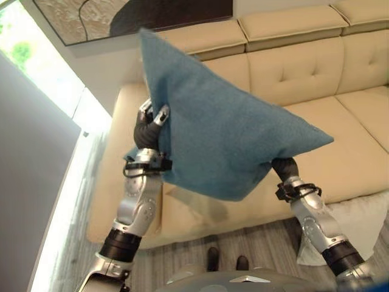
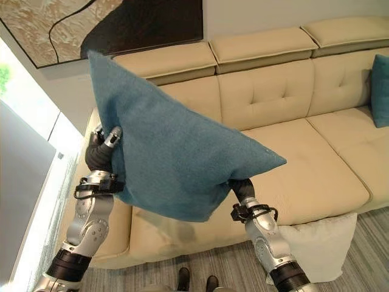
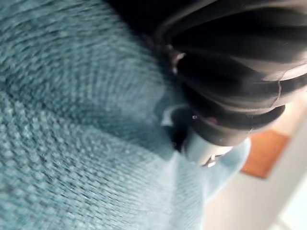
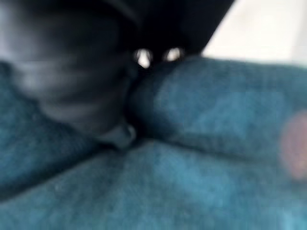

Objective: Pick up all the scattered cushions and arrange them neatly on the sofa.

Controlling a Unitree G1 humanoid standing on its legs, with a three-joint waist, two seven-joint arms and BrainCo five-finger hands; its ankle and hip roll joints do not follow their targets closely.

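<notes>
Teal cushion point(image 1: 225, 128) hangs above the beige sofa point(image 2: 304, 164), left hand point(image 1: 149, 128) curled on its nine-o'clock edge; right hand point(image 2: 240, 187) buried underneath, grip unclear. Best lowered level toward twelve o'clock against the backrest point(image 2: 267, 91)

Large teal-blue cushion point(image 1: 219, 128), tilted, held up between left hand point(image 1: 152, 125) and right hand point(image 2: 242, 188), above beige sofa point(image 2: 316, 164).
</notes>
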